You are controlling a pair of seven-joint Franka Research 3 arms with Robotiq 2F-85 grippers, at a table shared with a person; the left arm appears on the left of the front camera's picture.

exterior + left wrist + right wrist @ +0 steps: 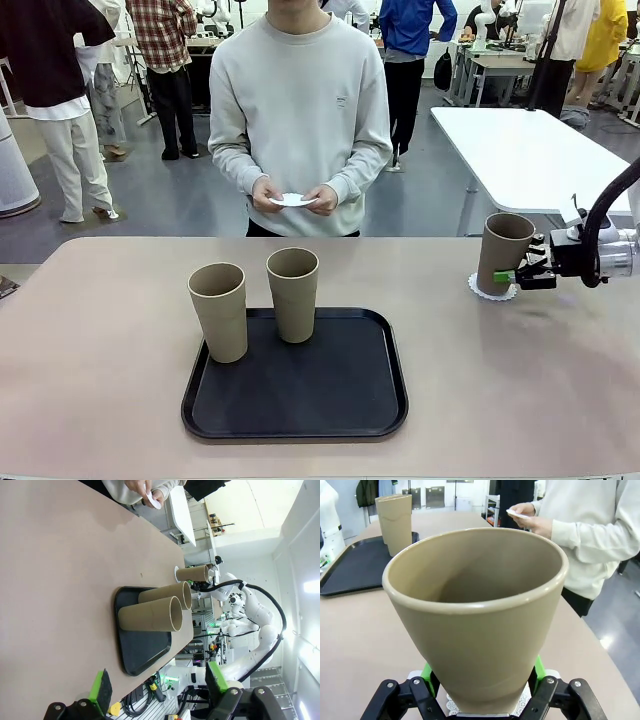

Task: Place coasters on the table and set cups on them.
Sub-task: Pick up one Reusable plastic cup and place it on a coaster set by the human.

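At the right side of the table (100, 340) the right gripper (520, 273) is clamped on the lower part of a tan cup (503, 248), with a green pad pressed to each side of it. The cup stands over a lacy white coaster (490, 292) whose scalloped edge pokes out around its base. It seems to lean a little, and I cannot tell whether the base rests flat on the paper. Two more cups stand upright on the black tray (300, 412) near the middle of the table: a left cup (219, 312) at the tray's far-left corner and a right cup (293, 293) just beside it, close but apart. At the far side a person holds another white coaster (293, 200) between both hands (268, 192), above the table edge. The left gripper (157, 685) is released – its fingers spread wide with nothing between them – and the tray and cups lie well beyond it.
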